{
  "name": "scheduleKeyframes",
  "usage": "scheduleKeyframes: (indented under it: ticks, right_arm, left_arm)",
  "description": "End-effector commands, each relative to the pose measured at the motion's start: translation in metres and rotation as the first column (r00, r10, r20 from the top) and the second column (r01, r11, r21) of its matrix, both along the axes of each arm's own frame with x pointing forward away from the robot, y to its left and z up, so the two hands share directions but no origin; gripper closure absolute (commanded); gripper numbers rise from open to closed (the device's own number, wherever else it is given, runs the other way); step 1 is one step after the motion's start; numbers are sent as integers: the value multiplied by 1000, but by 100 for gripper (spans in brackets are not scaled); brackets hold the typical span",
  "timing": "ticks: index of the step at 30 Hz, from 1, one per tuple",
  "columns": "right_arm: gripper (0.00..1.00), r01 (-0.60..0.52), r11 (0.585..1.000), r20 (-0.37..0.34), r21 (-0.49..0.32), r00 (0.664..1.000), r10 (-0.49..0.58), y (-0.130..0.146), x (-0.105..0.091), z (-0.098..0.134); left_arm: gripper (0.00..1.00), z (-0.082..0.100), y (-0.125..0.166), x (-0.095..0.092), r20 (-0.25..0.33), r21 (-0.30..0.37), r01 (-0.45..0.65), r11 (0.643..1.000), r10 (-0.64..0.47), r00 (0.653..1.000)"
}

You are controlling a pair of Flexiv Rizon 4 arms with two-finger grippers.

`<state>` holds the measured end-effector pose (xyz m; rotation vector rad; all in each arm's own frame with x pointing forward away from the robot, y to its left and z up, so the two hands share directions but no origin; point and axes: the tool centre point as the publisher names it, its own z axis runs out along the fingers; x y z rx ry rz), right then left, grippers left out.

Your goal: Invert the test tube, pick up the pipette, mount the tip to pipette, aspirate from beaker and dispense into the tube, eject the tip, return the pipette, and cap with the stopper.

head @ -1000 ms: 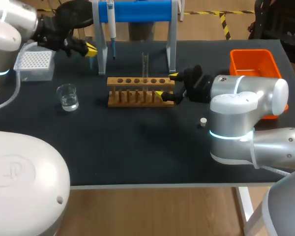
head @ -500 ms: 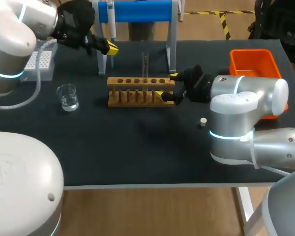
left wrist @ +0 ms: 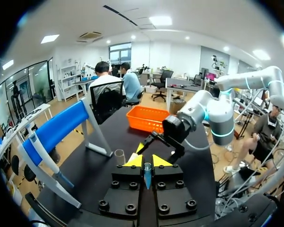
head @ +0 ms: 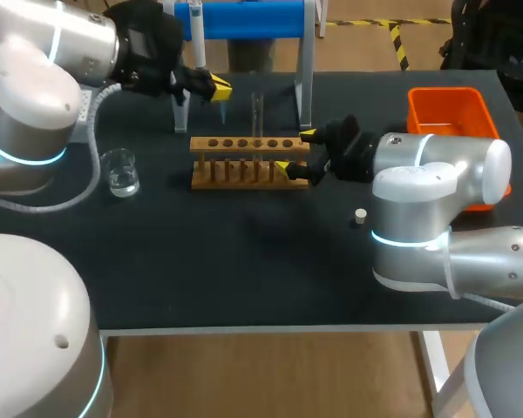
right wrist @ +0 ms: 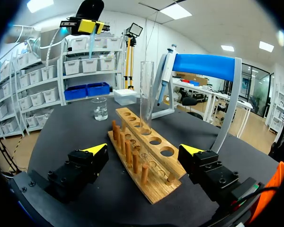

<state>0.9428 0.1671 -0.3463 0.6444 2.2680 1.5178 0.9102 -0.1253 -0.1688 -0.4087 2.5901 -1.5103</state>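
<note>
Black table (head: 209,261), early stage: tube (head: 257,111) upright in rack (head: 244,167), pipette (head: 198,39) unpicked on stand (head: 253,17).
Left gripper (head: 214,87) is clamped on a tip (left wrist: 147,174), pipette near it; right gripper (head: 295,151), fingers apart, straddles the rack end, tube ahead. Mounting, aspirating, dispensing, ejecting, capping remain.

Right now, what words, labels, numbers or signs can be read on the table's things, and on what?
None can be read. The rack, test tube, beaker, orange bin, stopper and the pipette tip in the left tool show no print.
Any pipette markings are too small to tell.
</note>
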Motion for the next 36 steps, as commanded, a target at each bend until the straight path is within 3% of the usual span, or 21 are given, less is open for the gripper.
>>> scheduleKeyframes:
  ticks: [1, 18, 36]
  right_arm:
    - [0, 2, 1000, 1, 0, 1000, -2, -1, -1, 0]
    - [0, 2, 1000, 1, 0, 1000, -2, -1, -1, 0]
    - [0, 2, 1000, 1, 0, 1000, -2, -1, -1, 0]
  left_arm:
    - [100, -3, -9, 2, -5, 3, 6, 1000, -6, 1000]
    - [100, -3, -12, -3, -77, -6, 30, 1000, -30, 997]
    - [100, -3, -12, -3, -77, -6, 30, 1000, -30, 997]
